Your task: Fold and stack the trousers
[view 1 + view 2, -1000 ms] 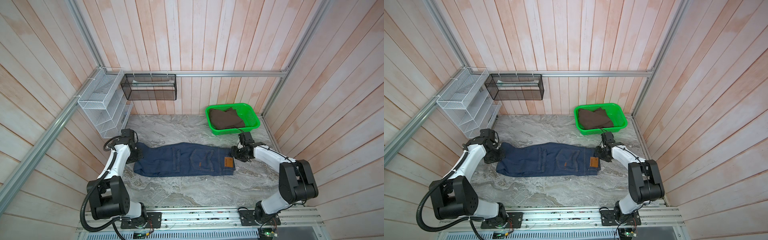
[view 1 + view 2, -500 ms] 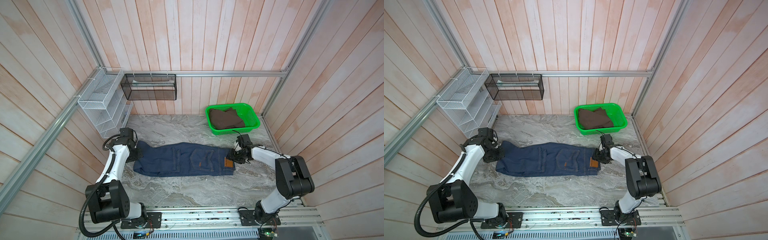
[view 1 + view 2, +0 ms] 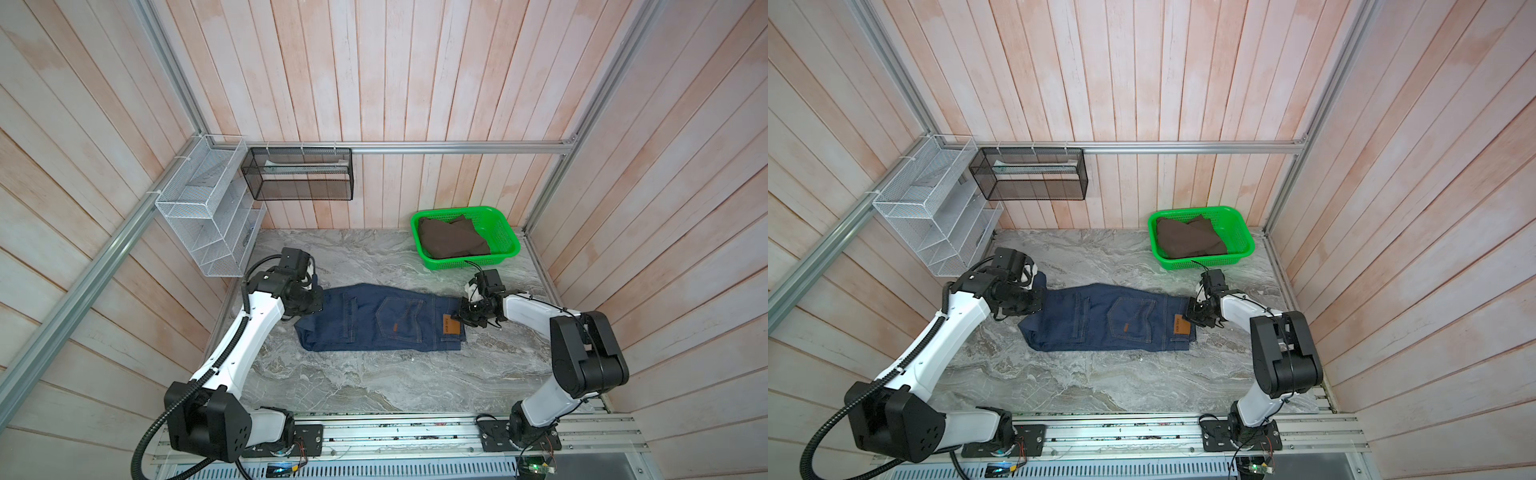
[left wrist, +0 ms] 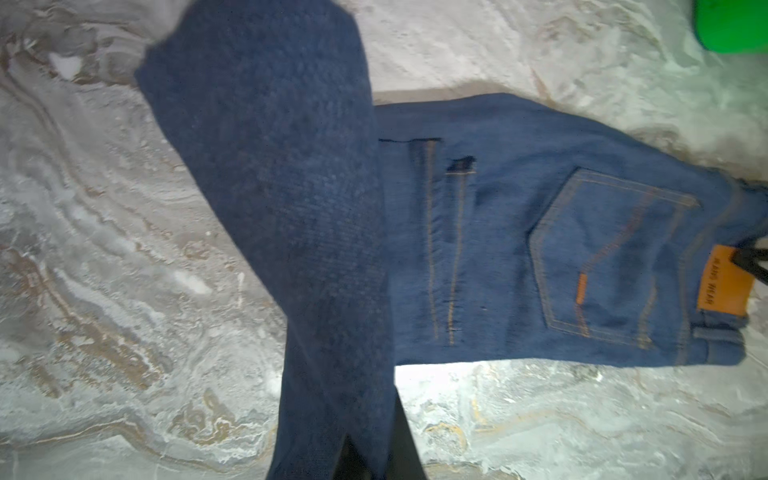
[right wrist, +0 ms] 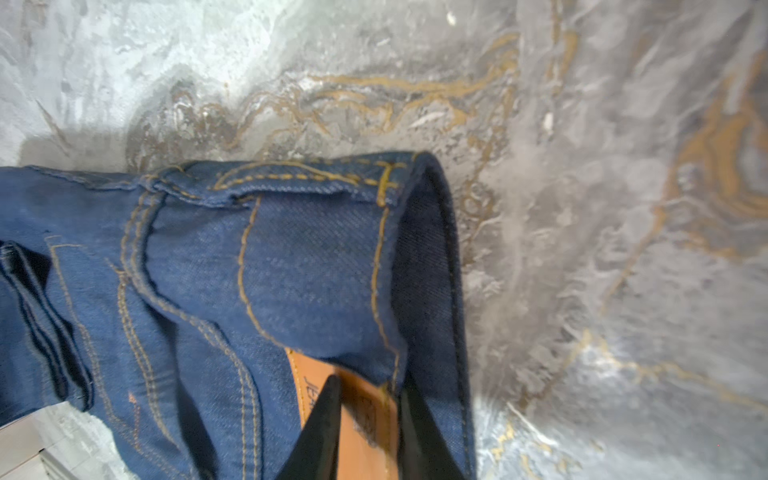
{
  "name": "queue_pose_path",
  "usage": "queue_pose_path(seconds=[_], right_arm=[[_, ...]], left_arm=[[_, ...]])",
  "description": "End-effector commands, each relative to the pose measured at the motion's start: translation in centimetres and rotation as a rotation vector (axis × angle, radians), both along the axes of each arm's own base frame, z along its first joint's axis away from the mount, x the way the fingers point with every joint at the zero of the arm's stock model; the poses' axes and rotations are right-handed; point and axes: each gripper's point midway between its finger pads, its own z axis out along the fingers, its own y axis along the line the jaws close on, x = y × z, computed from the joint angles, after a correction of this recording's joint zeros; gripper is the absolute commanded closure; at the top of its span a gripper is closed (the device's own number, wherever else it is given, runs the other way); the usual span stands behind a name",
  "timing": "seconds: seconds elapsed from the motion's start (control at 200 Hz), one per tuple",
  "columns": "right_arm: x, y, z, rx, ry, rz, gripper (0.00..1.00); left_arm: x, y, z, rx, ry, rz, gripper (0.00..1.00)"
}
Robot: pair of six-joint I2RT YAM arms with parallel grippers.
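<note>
One pair of trousers (image 3: 386,322) lies across the middle of the desk (image 3: 374,386), long axis left to right, waistband toward the right arm and leg end toward the left. Since a second ago the left end has been drawn inward, and the right fingers (image 5: 322,424) have reached the waistband and narrowed. The left fingers (image 4: 405,449) are pressed together on the lifted leg cloth; the right ones straddle the leather patch (image 5: 361,415), slightly apart, and I cannot tell whether they pinch it.

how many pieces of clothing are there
2: the trousers lie on the marble table; a brown garment sits in the green basket, and more may be hidden under it.
</note>
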Motion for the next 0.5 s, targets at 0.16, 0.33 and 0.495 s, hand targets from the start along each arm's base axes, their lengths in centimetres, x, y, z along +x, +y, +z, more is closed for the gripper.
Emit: queue_pose_path(seconds=[0.16,0.33,0.495], right_arm=[[-0.5,1.3,-0.3,0.065,0.021,0.025,0.76],[-0.8,1.6,-0.5,0.076,0.03,0.031,0.76],[-0.9,1.4,-0.3,0.065,0.022,0.036,0.75]], left_arm=[[1.2,-10.0,1.1,-0.117,-0.022,-0.084,1.0],[1.2,-17.2,-1.6,-0.158,0.036,-0.158,1.0],[0.7,-22.6,-3.7,-0.189,0.077,-0.206,1.0]])
